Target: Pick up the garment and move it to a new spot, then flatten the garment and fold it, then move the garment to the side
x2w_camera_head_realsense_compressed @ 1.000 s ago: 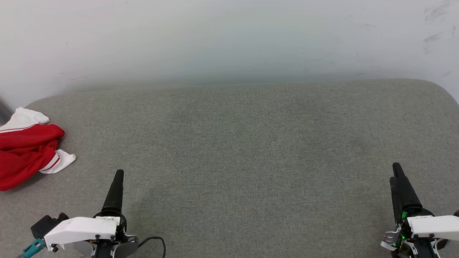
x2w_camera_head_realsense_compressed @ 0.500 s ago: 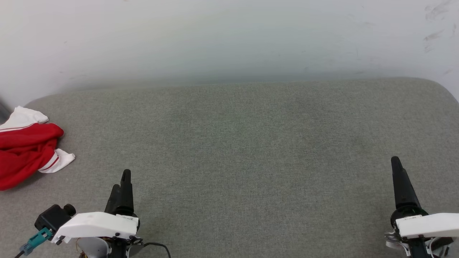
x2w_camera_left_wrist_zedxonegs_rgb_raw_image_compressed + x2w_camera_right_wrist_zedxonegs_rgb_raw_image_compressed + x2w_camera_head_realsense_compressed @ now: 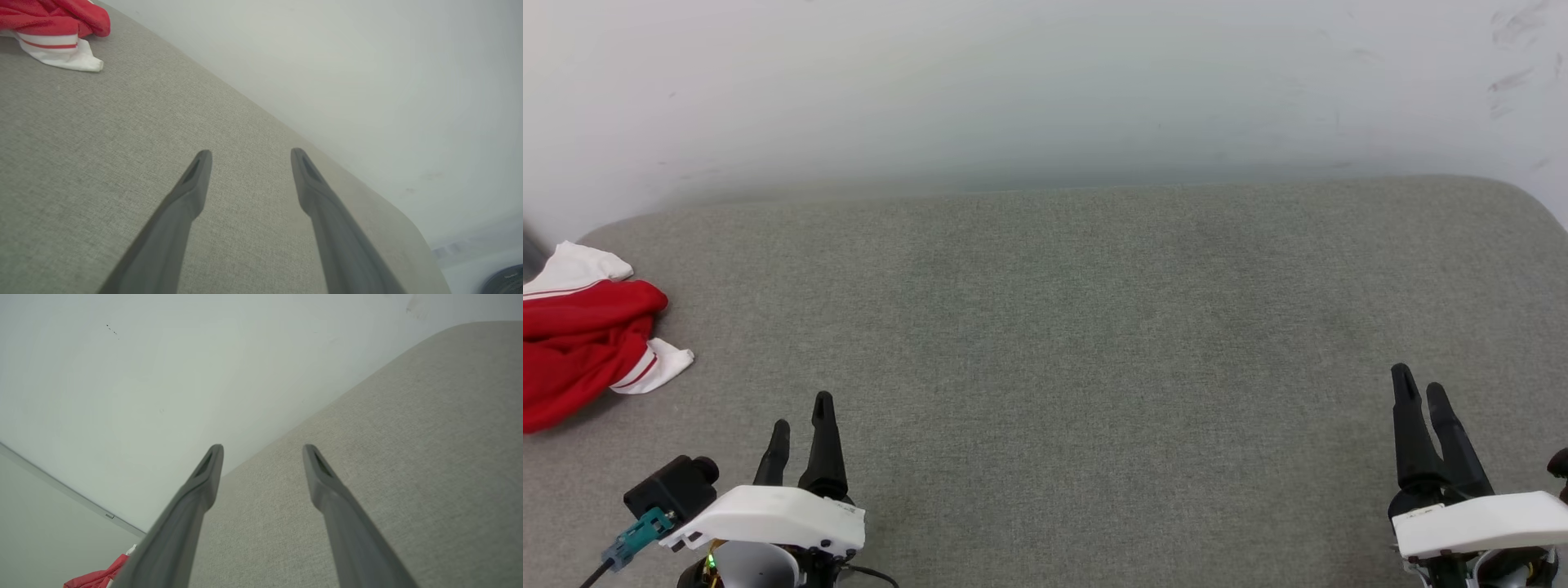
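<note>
The garment (image 3: 580, 343) is a crumpled red shirt with white sleeves and striped trim, bunched at the far left edge of the grey surface (image 3: 1078, 327). It also lies at the top left of the left wrist view, garment (image 3: 53, 28), and peeks in at the bottom left of the right wrist view, garment (image 3: 98, 576). My left gripper (image 3: 802, 415) stands open at the lower left, well to the right of the shirt and apart from it. At the lower right, my right gripper (image 3: 1418, 384) is open too. Nothing sits between either pair of fingers.
A pale wall (image 3: 1045, 90) rises right behind the grey fabric-covered surface, whose corners are rounded. A dark camera block with a teal plug (image 3: 645, 523) sticks out from the left wrist.
Both wrists have rolled, so each gripper now shows two spread fingers instead of one edge-on. The left gripper shifted slightly right. The garment has not moved.
</note>
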